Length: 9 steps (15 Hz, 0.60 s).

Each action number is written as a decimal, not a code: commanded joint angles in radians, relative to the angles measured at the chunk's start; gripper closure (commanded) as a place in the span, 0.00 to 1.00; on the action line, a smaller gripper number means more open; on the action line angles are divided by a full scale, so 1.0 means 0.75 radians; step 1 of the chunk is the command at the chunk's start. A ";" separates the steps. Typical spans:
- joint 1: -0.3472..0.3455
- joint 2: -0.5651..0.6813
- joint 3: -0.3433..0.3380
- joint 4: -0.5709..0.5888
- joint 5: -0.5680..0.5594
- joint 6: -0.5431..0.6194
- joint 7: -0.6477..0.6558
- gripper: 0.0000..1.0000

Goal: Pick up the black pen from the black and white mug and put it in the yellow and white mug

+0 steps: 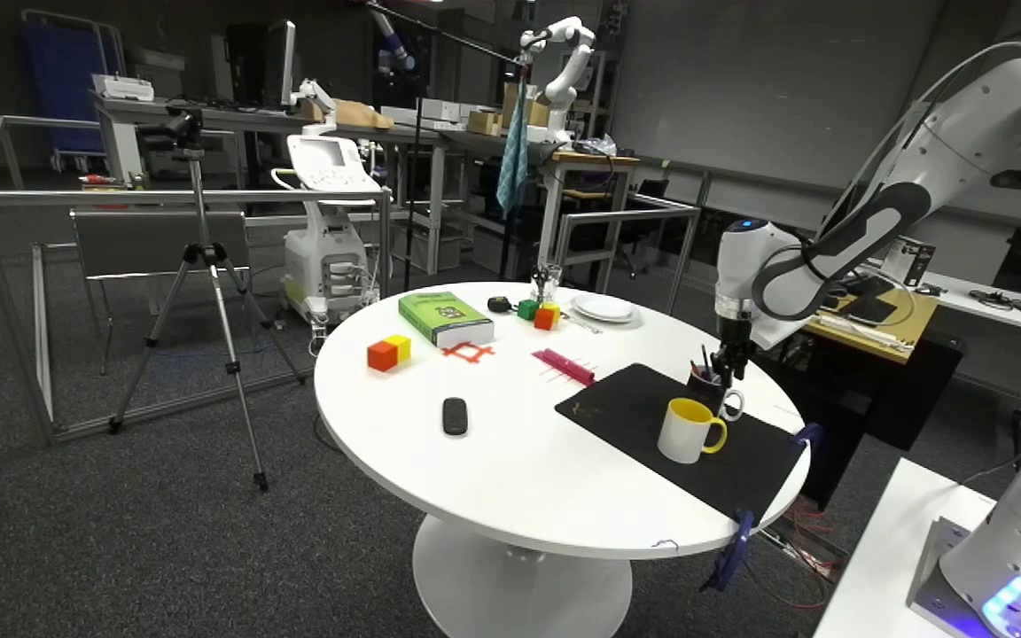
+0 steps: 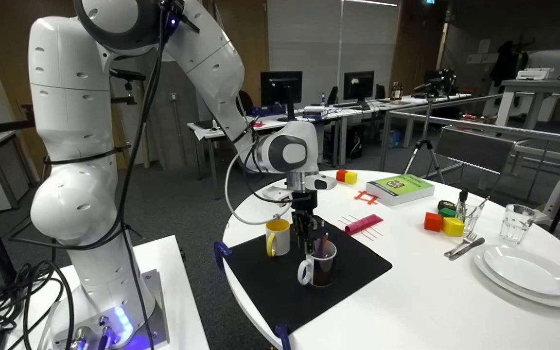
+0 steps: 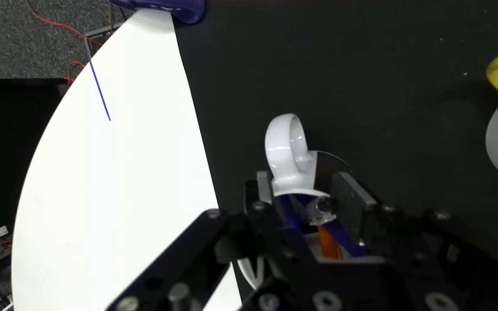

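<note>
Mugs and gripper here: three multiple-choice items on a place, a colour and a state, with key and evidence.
1. The yellow and white mug stands on:
A) the book
B) the plates
C) the black mat

2. The handle of the black and white mug is:
A) white
B) yellow
C) red

3. The gripper is:
A) shut
B) open
C) out of view

1 C: mat beneath it in both exterior views.
2 A: it shows white in the wrist view.
3 B: jaws stand apart in the wrist view.

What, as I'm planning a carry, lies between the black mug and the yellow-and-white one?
Bare black mat, in the wrist view, though the gripper hides some beside the black mug.
</note>
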<state>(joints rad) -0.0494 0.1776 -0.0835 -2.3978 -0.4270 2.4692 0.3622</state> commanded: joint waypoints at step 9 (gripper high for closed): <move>0.012 0.024 -0.022 0.026 0.019 -0.001 -0.063 0.97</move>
<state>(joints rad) -0.0492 0.1786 -0.0835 -2.3974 -0.4271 2.4691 0.3527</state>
